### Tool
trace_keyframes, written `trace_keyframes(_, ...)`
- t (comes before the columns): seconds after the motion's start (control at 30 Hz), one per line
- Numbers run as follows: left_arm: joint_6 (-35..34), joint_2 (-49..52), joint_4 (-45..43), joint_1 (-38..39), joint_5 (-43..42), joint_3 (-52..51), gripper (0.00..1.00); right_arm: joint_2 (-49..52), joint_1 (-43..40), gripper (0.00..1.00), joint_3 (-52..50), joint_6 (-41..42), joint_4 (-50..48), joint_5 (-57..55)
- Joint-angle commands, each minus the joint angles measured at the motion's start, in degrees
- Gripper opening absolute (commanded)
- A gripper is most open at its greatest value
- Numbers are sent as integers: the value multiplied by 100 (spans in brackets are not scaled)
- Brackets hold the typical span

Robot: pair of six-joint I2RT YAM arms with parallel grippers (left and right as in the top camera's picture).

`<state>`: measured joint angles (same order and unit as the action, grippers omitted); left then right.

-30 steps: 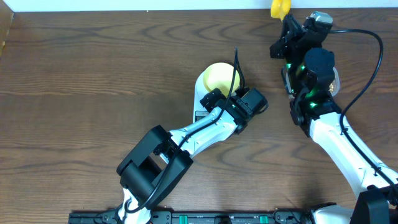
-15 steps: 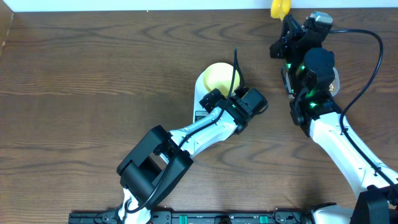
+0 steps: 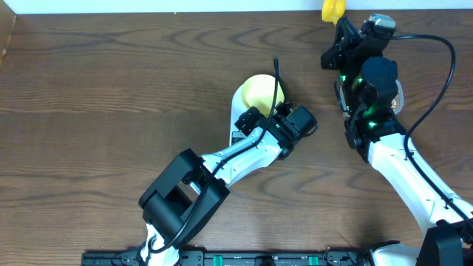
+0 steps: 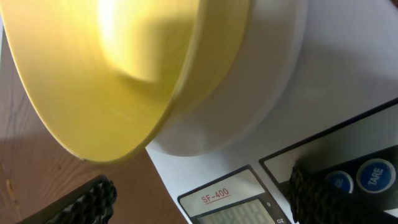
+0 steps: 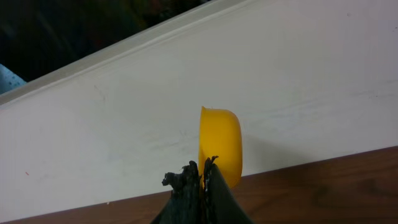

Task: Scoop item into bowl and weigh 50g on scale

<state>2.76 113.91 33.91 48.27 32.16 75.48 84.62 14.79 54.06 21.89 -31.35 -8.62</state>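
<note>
My left pincer (image 4: 199, 205) is spread wide, low over the front of the scale (image 4: 336, 93). One finger (image 4: 329, 186) is above the buttons, the other (image 4: 81, 202) off its edge. The bowl (image 4: 124, 74) sits on the scale's round platform, just ahead. My right pincer (image 5: 200, 180) is pinching the yellow scoop (image 5: 221, 146), held up at the table's (image 3: 111, 89) far edge by the white wall (image 5: 311, 74).

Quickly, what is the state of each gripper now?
Left gripper: open, holding nothing, jaws apart over the scale.
Right gripper: closed on the yellow scoop.
</note>
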Motion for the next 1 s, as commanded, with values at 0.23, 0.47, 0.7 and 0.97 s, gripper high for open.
trace_keyframes(0.23, -466, -219, 225, -2, 0, -11, 94, 15, -68, 1, 107, 31, 55, -28)
trace_keyframes(0.47, -529, -542, 367, -2, -332, -15, 98, 15, -111, 1, 107, 33, 79, -26)
trace_keyframes(0.7, -568, -981, 546, -2, -348, -17, 98, 15, -127, 1, 107, 31, 138, -28)
trace_keyframes(0.97, -564, -1327, 549, -9, -367, -17, 97, 15, -160, 1, 107, 31, 160, -26)
